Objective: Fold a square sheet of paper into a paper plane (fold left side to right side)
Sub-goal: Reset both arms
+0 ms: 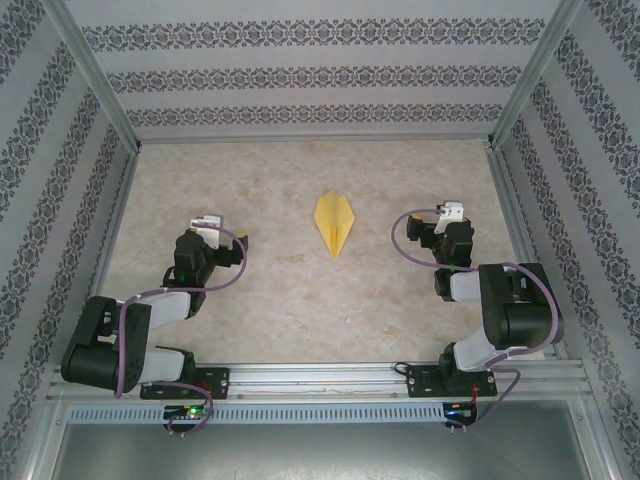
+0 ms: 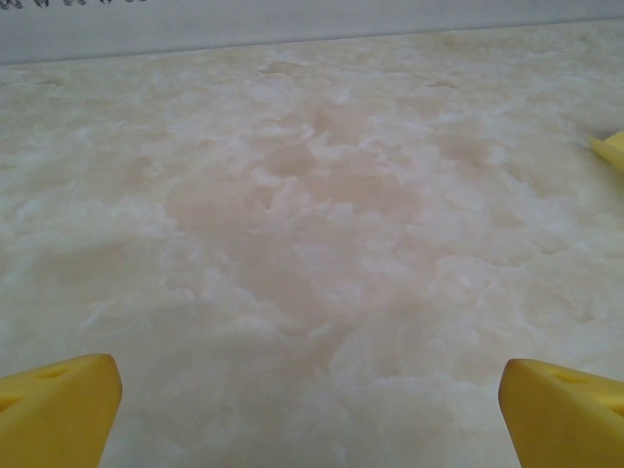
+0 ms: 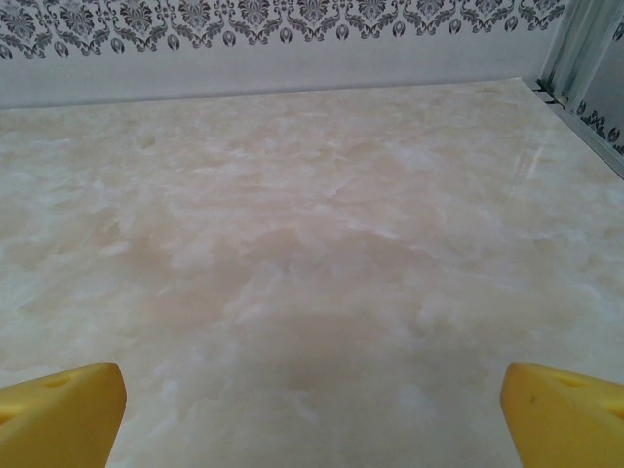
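Fingers of the left gripper stand wide apart, empty, above the table; the plane peeks in at right. Right gripper: equally spread, empty. From above, the plane lies flat between both arms, touching neither.

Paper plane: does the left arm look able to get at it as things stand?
Probably yes. The paper plane lies flat on the table between the arms, with bare surface separating it from the left gripper, whose jaws stand open. Nothing blocks the way.
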`<state>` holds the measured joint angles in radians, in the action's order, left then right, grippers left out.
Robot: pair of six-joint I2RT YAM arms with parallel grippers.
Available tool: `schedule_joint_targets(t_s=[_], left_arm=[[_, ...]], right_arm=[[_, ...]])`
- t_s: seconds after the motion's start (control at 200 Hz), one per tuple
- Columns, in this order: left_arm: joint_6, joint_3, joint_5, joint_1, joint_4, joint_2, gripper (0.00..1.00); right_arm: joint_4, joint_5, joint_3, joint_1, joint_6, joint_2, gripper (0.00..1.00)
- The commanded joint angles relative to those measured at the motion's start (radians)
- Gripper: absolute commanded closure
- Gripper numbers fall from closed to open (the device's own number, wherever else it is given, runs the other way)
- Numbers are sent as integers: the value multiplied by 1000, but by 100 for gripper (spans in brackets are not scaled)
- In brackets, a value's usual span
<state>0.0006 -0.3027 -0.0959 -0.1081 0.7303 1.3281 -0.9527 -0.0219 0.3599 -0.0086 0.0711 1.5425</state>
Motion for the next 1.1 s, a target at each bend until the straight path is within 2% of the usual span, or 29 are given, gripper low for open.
schedule_joint_targets(t_s=[0.0,0.155,0.27,0.425,0.51,0.595,0.759,0.874,1.034,1.094], left_arm=[[25,-26,-37,16,37,4,0],[83,2,85,22,71,-11,1],[75,-12,23,62,97,25,1],[67,-25,-6,77,217,148,1],[58,5,-16,88,347,219,1],[59,66,-28,91,544,289,1],[55,133,-22,91,698,321,1],[52,101,-11,92,607,295,1],[20,-88,45,99,202,263,1],[-15,-93,21,132,190,257,1]], right_arm=[[-14,-16,7,10,-17,-12,2],[-14,-16,7,10,-17,-12,2],[-14,-17,7,10,-17,-13,2],[-14,-17,7,10,-19,-12,2],[-14,-17,8,10,-19,-12,2],[-12,-18,8,11,-19,-12,2],[-12,-19,8,12,-20,-12,2],[-12,-19,8,12,-20,-12,2],[-12,-20,8,12,-20,-13,2],[-12,-20,8,12,-20,-12,2]])
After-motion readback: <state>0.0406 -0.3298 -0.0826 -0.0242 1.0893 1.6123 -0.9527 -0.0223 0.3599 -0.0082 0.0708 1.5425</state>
